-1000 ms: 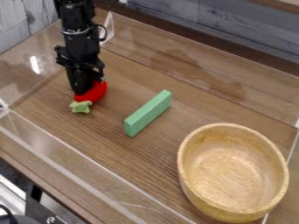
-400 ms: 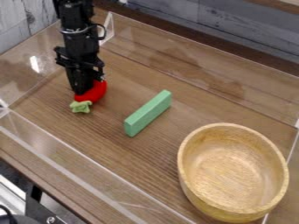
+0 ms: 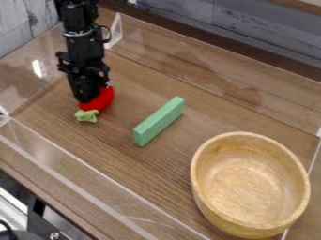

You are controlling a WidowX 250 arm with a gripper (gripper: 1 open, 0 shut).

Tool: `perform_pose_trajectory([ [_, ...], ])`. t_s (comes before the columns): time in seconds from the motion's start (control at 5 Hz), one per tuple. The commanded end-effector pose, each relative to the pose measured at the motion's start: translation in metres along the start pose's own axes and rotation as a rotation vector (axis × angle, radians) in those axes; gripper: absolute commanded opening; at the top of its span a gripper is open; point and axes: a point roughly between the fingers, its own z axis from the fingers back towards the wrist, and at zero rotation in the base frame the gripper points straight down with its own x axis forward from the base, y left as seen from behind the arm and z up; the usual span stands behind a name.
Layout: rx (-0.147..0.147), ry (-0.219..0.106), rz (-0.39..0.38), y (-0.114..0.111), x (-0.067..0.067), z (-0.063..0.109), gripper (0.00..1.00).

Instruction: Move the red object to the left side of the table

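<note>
The red object (image 3: 103,97) lies on the left part of the brown wood-grain table (image 3: 213,80), its light green leafy end (image 3: 88,114) pointing toward the front. My black gripper (image 3: 88,92) points steeply down onto the red object, its fingertips against the toy's upper left side. The fingers cover part of the toy. I cannot make out from this view whether the jaws still pinch it.
A long green rectangular block (image 3: 160,121) lies just right of the toy. A large wooden bowl (image 3: 250,182) stands at the front right. Low clear acrylic walls (image 3: 38,56) border the tabletop, and the left wall is close to the gripper.
</note>
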Motion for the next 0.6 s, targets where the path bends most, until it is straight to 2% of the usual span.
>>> perform_pose_trajectory([
  [0.0,-0.037,0.03,0.02,-0.002,-0.013,-0.001,1.0],
  [0.2,-0.042,0.009,0.017,-0.006,-0.015,0.01,1.0],
  [0.4,-0.044,0.01,0.014,-0.009,-0.012,0.006,1.0],
])
